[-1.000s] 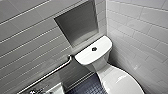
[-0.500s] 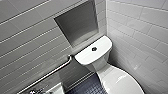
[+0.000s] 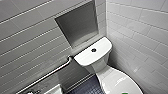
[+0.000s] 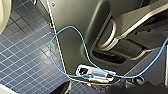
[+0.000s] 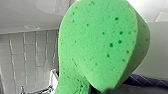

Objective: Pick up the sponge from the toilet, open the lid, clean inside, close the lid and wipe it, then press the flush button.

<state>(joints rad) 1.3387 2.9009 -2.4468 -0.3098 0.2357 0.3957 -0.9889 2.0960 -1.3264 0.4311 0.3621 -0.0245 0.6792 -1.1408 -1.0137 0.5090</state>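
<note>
Sponge [image 5: 100,42] is standing upright close to my right wrist camera, its lower edge squeezed narrow where the right gripper [image 5: 98,89] is clamping on it, so I am judging the pick-up done. From the head camera a green sliver of it is showing over the lid [image 3: 120,82], which is looking closed. Beyond, the tank [image 3: 100,57] is carrying the flush button [image 3: 93,50], under a wall niche [image 3: 77,25]. I am reading lid-wiping as the step in hand, and it is calling for pressing onto the closed lid without letting the sponge slip.
</note>
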